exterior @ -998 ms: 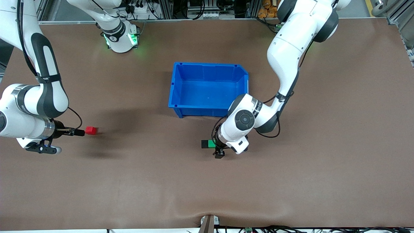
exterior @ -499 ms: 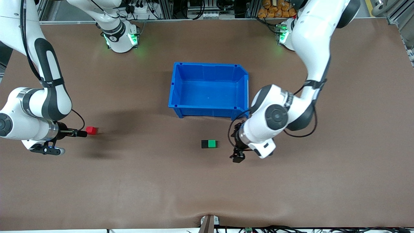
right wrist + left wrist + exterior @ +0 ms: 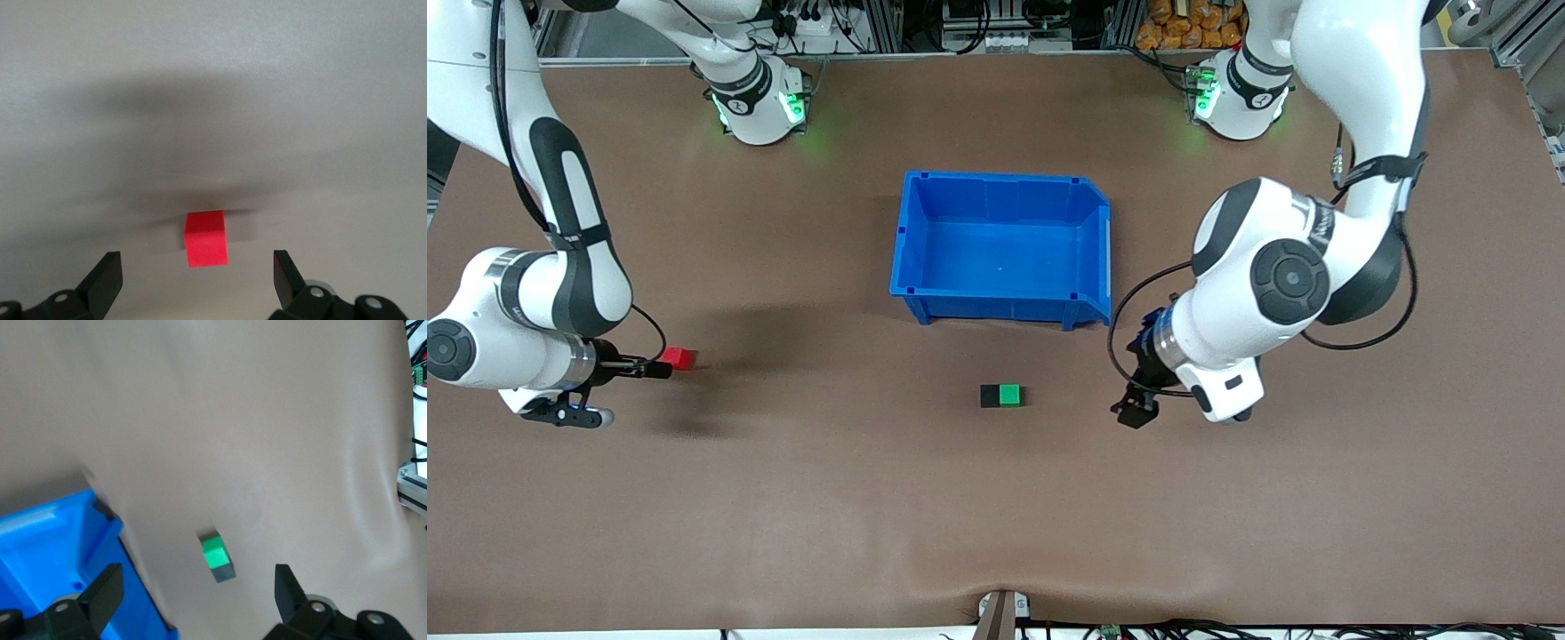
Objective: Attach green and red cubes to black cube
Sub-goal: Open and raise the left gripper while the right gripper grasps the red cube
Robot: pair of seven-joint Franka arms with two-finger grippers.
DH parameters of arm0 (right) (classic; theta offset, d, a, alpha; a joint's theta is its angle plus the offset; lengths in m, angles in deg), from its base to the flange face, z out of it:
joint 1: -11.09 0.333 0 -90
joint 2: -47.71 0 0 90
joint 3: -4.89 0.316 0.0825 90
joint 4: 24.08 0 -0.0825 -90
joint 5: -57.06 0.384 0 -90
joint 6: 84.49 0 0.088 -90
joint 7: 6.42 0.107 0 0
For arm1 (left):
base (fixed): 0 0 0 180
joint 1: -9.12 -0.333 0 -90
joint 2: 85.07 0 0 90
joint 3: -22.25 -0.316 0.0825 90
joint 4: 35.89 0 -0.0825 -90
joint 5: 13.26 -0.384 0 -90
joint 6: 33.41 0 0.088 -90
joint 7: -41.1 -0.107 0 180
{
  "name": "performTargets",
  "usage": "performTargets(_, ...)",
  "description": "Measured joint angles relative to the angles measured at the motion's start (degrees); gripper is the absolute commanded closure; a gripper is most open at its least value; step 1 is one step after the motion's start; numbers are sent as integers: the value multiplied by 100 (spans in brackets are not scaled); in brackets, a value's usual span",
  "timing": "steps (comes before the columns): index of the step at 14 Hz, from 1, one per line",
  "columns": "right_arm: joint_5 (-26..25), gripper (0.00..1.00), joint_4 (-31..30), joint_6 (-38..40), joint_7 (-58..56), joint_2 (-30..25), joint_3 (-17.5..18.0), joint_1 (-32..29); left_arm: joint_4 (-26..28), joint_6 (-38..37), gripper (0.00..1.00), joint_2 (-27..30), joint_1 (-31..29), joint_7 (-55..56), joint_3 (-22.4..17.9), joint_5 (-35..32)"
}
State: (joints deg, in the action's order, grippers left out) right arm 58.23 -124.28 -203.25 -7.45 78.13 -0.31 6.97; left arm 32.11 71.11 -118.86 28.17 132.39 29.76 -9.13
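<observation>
Green cube (image 3: 1010, 395) touches black cube (image 3: 990, 396), pair lying end-to-end along the table; both tools gape wide.

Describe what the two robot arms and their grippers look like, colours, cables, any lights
Both arms are glossy white with dark grey joint bands and round joint caps. Thin black cables loop at each wrist. The left gripper and right gripper have black fingers. Green lights glow at both bases.
</observation>
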Motion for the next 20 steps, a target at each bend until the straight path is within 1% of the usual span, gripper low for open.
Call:
performTargets(4, 0, 0, 0, -25, 0, 175, 1, -42, 73, -603, 0, 450, -250, -994, -14, -214)
performTargets(6, 0, 0, 1, -28, 0, 246, 2, -42, 389, -719, 0, 873, -461, -1663, -19, -228)
performTargets(10, 0, 0, 1, -76, 0, 326, 11, -42, 1243, -889, 0, 1805, -957, -3155, -27, -235)
performTargets(12, 0, 0, 0, -121, 0, 369, 20, -41, 1501, -1058, 0, 2098, -1173, -3650, -31, -236)
performTargets(14, 0, 0, 0, -173, 0, 441, 22, -41, 1626, -1224, 0, 2254, -1333, -3975, -33, -249)
performTargets(17, 0, 10, 0, -196, -2, 538, 24, -41, 1816, -1333, 0, 2407, -1487, -4836, -32, -519)
performTargets(19, 0, 14, 0, -197, -3, 589, 27, -41, 1935, -1336, 0, 2524, -1648, -5586, -33, -572)
performTargets(20, 0, 18, 0, -197, -3, 612, 29, -41, 1973, -1337, 0, 2585, -1762, -6012, -34, -575)
